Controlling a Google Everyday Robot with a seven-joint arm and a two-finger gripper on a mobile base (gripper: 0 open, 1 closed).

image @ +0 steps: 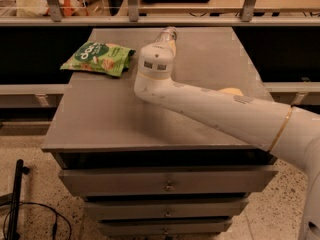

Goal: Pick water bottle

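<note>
The water bottle is a small clear bottle at the far middle of the grey table; only its upper part shows above my arm. My gripper is at the end of the white arm, right in front of the bottle and mostly hidden behind the round wrist housing. A sliver of one gripper finger shows just right of the wrist, beside the bottle.
A green snack bag lies flat at the table's far left. A pale yellow object peeks from behind my forearm at the right. Drawers sit under the tabletop. A rail and shelf run behind the table.
</note>
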